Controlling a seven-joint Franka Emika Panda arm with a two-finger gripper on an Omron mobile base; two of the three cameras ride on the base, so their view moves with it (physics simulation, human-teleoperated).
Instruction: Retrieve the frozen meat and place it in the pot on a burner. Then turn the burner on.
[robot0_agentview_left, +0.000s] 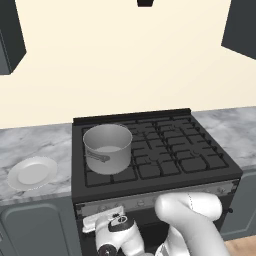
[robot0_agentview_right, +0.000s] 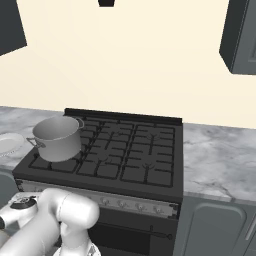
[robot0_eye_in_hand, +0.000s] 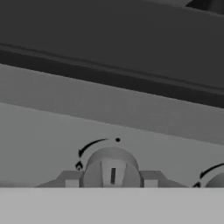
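The fingers (robot0_eye_in_hand: 111, 183) are closed on the burner knob (robot0_eye_in_hand: 111, 168) of the stove's front control panel (robot0_eye_in_hand: 109, 113), one finger tip on each side of the knob's round body, so that a rotation of the hand will turn the knob about its axis. The knob's pointer mark stands upright, and an arc with a dot is printed just above it; the burner is therefore judged to be off at this moment. A second knob (robot0_eye_in_hand: 216, 180) sits to the right of the fingers on the same panel. The pot (robot0_agentview_left: 107, 148) stands above and beyond the fingers, on the front left burner (robot0_agentview_left: 110, 172) of the stove top, with its short handle facing the front edge. The frozen meat cannot be made out inside the pot from these angles. A white plate (robot0_agentview_left: 32, 172) lies on the counter (robot0_agentview_left: 35, 145), well apart to the left. The remaining step is judged to be the turn of the knob.
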